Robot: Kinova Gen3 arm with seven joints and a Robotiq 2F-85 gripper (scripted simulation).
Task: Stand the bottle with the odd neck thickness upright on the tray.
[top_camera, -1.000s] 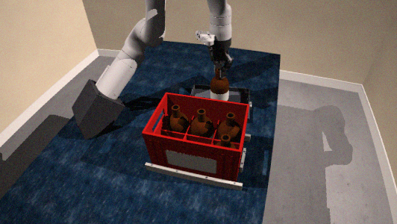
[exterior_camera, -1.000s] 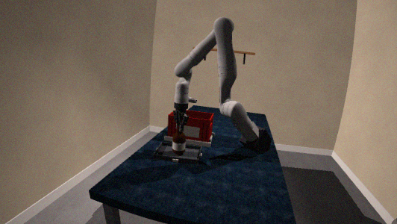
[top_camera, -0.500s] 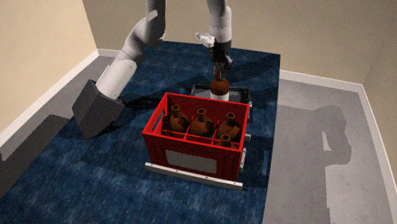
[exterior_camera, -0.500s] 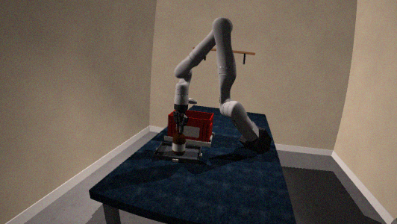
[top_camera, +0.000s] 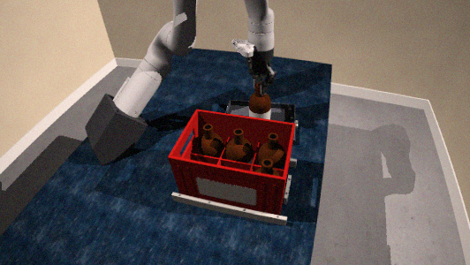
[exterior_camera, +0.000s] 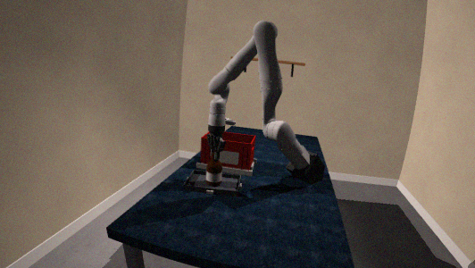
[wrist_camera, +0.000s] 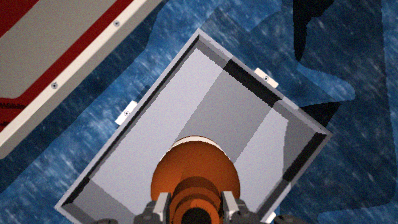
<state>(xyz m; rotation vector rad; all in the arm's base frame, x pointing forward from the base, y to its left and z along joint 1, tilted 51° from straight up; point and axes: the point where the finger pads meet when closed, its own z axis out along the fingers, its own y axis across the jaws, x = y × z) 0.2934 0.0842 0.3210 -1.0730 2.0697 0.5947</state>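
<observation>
Gripper (top_camera: pixel 261 90) (exterior_camera: pixel 215 157) (wrist_camera: pixel 196 207) is gripping the brown bottle (top_camera: pixel 260 104) (exterior_camera: pixel 213 171) (wrist_camera: pixel 195 162) by its neck — jaws closed on it, one finger on each side, palm above and fingers pointing down. Bottle is standing upright within the tray's outline, its white label (top_camera: pixel 260 115) (exterior_camera: pixel 213 177) facing outward below the shoulder. Can't tell whether its base is touching the tray floor.

Tray (top_camera: pixel 287 106) (exterior_camera: pixel 229 183) (wrist_camera: pixel 215 110) is lying flat on the blue table (top_camera: pixel 132 230) (exterior_camera: pixel 232 223) (wrist_camera: pixel 360 165), near the red crate (top_camera: pixel 183 174) (exterior_camera: pixel 247 154) (wrist_camera: pixel 10 12) but apart from it. In the wrist view, a long white bar (wrist_camera: pixel 85 54) is running along the crate's tray-facing side, between crate and tray. Small pale blocks (wrist_camera: pixel 266 78) are sitting against the tray's outside walls.

Other four bottles are standing in the crate: three in the row nearer the tray (top_camera: pixel 212 143), the fourth (top_camera: pixel 267 167) in the other row, at the end away from the arm base (top_camera: pixel 110 132) (exterior_camera: pixel 317 167). Top view is showing only the upper part of that fourth one — crate wall is hiding the rest. Neck thickness differences are too small to judge here.
</observation>
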